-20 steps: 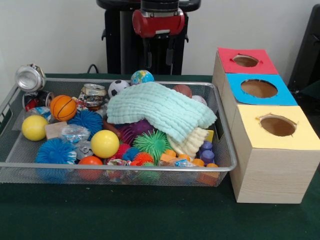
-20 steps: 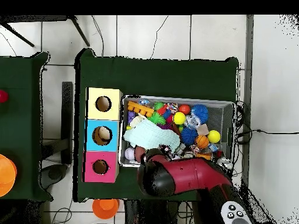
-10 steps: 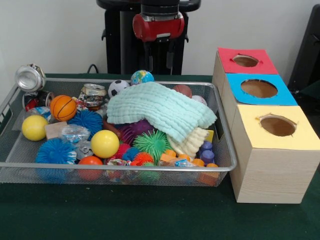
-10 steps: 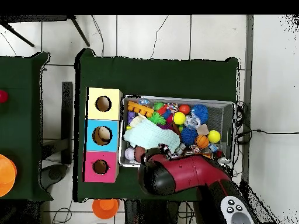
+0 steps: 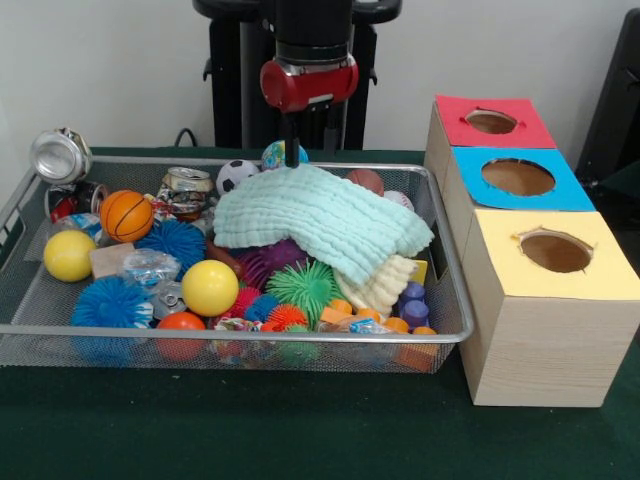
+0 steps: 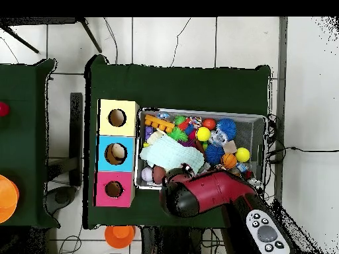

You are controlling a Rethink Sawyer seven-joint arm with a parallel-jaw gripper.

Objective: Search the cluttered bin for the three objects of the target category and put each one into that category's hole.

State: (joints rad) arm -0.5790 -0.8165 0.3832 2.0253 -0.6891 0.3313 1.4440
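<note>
A wire mesh bin (image 5: 230, 335) holds mixed clutter. A mint green cloth (image 5: 320, 218) lies over its middle, on top of a cream cloth (image 5: 385, 283). Around them are an orange basketball (image 5: 126, 215), two yellow balls (image 5: 209, 287), a soccer ball (image 5: 236, 175), a globe ball (image 5: 278, 153), blue, green and purple spiky balls (image 5: 303, 285) and crushed cans (image 5: 187, 190). My gripper (image 5: 308, 155) hangs open and empty over the bin's far rim, just above the cloth's back edge, beside the globe ball. In the overhead view the red arm (image 6: 205, 195) hides the gripper.
Three wooden boxes stand in a row beside the bin, with a red top (image 5: 492, 121), a blue top (image 5: 518, 177) and a yellow top (image 5: 556, 252), each with a round hole. A silver can (image 5: 60, 155) lies at the bin's far left corner. Small purple and orange blocks (image 5: 412, 300) sit near the front right corner.
The arm has come down and shifted slightly left, bringing the gripper from above the bin's far rim to just over the cloth's back edge. Nothing in the bin has moved.
</note>
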